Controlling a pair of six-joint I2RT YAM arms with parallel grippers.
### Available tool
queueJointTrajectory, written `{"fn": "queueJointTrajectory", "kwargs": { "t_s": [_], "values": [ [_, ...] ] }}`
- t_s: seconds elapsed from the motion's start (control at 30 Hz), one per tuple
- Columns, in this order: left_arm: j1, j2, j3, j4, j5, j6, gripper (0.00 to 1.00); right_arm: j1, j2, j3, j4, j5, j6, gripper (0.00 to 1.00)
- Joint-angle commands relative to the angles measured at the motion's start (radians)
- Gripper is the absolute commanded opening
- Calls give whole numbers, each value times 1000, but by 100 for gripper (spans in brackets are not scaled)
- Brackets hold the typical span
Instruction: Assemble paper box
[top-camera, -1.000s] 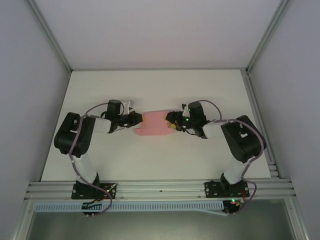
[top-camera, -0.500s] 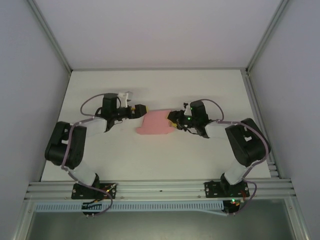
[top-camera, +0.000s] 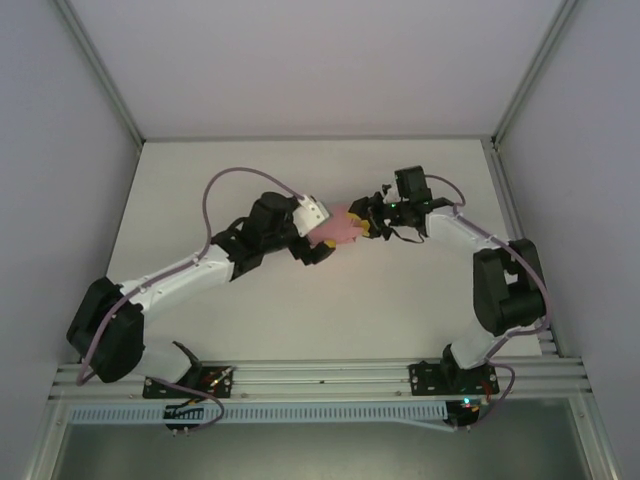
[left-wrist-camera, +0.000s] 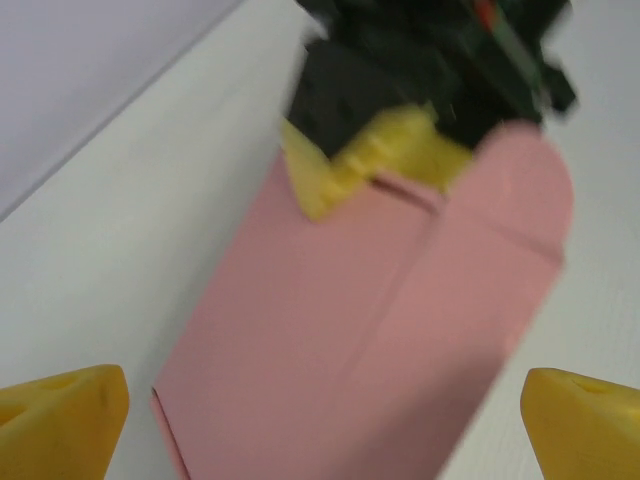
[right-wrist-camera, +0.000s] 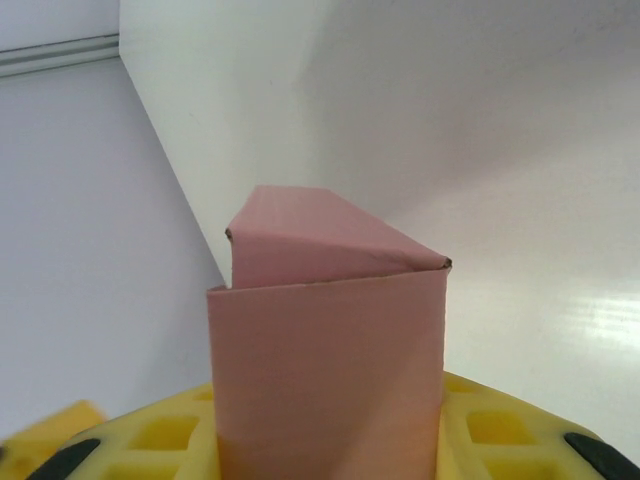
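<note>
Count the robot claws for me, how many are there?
2. The left claw hangs open just left of the pink paper box; the right claw grips the box's right end.

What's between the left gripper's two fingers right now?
The paper box, in the left wrist view; the open left gripper straddles it, fingers clear of both sides.

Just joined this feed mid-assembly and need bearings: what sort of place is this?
Probably a lab robot cell: a white table, aluminium frame rails along its near edge, and plain grey enclosure walls.
</note>
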Motion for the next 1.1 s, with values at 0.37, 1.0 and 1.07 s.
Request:
{"fn": "queueJointTrajectory", "kwargs": {
  "t_s": [0.37,1.0,1.07],
  "values": [
    [-110,6,-26,-36,-322,298,100,-62,-38,74,-250,-182,138,25],
    [-122,43,-47,105,-376,352,52,-55,-55,56,-279,-234,128,27],
    [-122,45,-43,104,-376,355,45,-55,-57,55,-295,-236,112,33]
  ]
}}
